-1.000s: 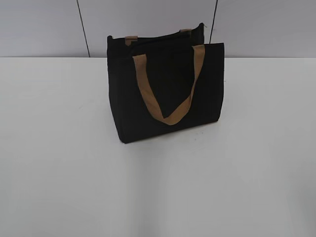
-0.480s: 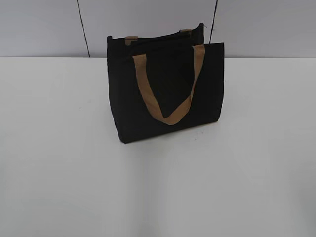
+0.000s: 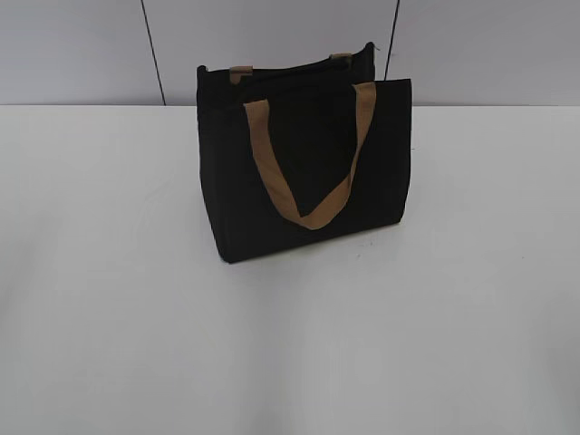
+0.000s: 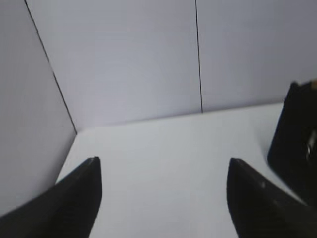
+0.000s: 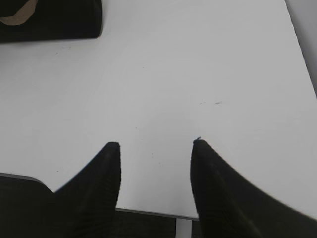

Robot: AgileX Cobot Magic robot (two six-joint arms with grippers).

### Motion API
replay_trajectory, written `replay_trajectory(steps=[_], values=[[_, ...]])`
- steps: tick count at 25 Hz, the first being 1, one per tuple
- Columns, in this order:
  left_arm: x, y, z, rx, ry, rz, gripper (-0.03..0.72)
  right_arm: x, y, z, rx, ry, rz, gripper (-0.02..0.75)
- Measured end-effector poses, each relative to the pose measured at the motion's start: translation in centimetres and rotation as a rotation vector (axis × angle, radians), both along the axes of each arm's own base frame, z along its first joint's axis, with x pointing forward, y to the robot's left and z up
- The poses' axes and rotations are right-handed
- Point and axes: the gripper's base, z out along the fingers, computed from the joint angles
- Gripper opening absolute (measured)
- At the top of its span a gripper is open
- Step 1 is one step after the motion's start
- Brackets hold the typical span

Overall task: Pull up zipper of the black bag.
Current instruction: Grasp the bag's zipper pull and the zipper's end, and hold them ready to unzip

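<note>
The black bag (image 3: 227,181) stands upright at the middle of the white table (image 3: 109,299), with a tan handle (image 3: 270,172) hanging down its front. The zip track on top is hidden in the exterior view. In the left wrist view the bag's end (image 4: 292,148) shows at the right edge with a small silvery piece (image 4: 311,147) on it, possibly the zipper. My left gripper (image 4: 163,159) is open and empty, left of the bag. My right gripper (image 5: 155,142) is open and empty over the table's front edge, with the bag (image 5: 59,20) far at the upper left. Neither gripper shows in the exterior view.
Grey wall panels (image 3: 82,45) stand behind the table, and a side wall (image 4: 25,124) closes the left corner. The table's front edge (image 5: 148,212) lies just under my right gripper. Bare white table surface surrounds the bag.
</note>
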Motion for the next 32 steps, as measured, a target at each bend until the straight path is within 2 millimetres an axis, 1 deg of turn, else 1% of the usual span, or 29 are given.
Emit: replay_trajectory(steps=[2, 5, 9, 10, 14, 17, 19, 21, 24, 28, 32], values=[[2.5, -0.1, 0.7, 0.003, -0.043, -0.001, 0.585, 0.0, 0.0, 0.0, 0.0, 0.0, 0.0, 0.358], [6.4, -0.3, 0.5, -0.039, -0.028, -0.007, 0.585, 0.0, 0.0, 0.0, 0.0, 0.0, 0.0, 0.358], [11.4, -0.4, -1.2, -0.151, 0.031, 0.012, 0.585, 0.0, 0.0, 0.0, 0.0, 0.0, 0.0, 0.358], [13.0, -0.4, -2.1, -0.185, 0.061, 0.028, 0.583, 0.0, 0.0, 0.0, 0.0, 0.0, 0.0, 0.358], [16.7, -0.1, -3.9, -0.217, 0.033, 0.075, 0.558, 0.0, 0.0, 0.0, 0.0, 0.0, 0.0, 0.358], [19.3, -0.8, -5.9, -0.229, 0.021, 0.071, 0.527, 0.0, 0.0, 0.0, 0.0, 0.0, 0.0, 0.358], [20.8, -1.9, -7.5, -0.237, 0.026, 0.034, 0.508, 0.0, 0.0, 0.0, 0.0, 0.0, 0.0, 0.358], [22.0, -3.3, -9.4, -0.223, 0.055, -0.014, 0.494, 0.0, 0.0, 0.0, 0.0, 0.0, 0.0, 0.358], [23.5, -4.9, -12.5, -0.199, 0.089, -0.059, 0.489, 0.0, 0.0, 0.0, 0.0, 0.0, 0.0, 0.358], [24.6, -6.5, -15.7, -0.199, 0.097, -0.108, 0.488, 0.0, 0.0, 0.0, 0.0, 0.0, 0.0, 0.358], [24.7, -8.6, -18.4, -0.22, 0.137, -0.226, 0.488, 0.0, 0.0, 0.0, 0.0, 0.0, 0.0, 0.358]])
